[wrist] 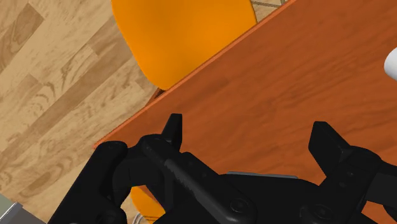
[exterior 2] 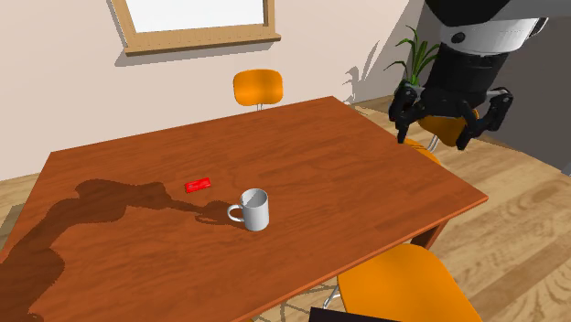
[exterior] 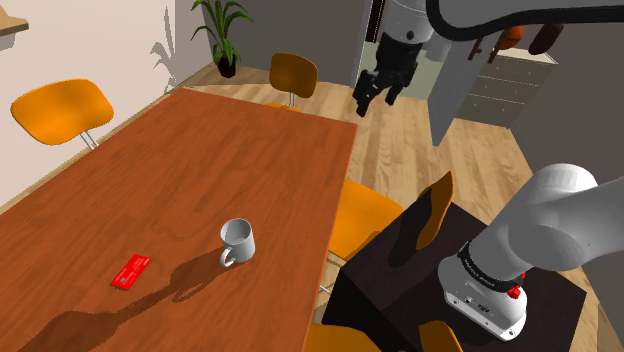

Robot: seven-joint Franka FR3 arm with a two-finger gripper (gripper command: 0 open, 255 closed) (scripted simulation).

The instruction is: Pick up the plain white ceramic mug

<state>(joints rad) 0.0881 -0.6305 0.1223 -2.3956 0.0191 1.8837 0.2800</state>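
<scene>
A white mug [exterior: 238,241] [exterior 2: 252,209] stands upright on the brown wooden table [exterior: 150,180] [exterior 2: 320,155], near the edge closest to the stand, its handle toward the shoulder view's lower left. My black gripper [exterior: 372,100] [exterior 2: 432,137] hangs open and empty high above the table's far corner, well away from the mug. In the wrist view the gripper [wrist: 248,126] has its fingers wide apart over the table edge [wrist: 286,83], and a sliver of the mug [wrist: 391,63] shows off to one side.
A small red card [exterior: 130,271] [exterior 2: 198,184] lies on the table beside the mug. Orange chairs [exterior: 62,108] [exterior: 293,72] [exterior: 365,215] [exterior 2: 403,284] [wrist: 184,35] ring the table. A potted plant [exterior: 225,35] and a drawer cabinet [exterior: 505,85] stand beyond. The dark stand [exterior: 400,290] sits at lower right.
</scene>
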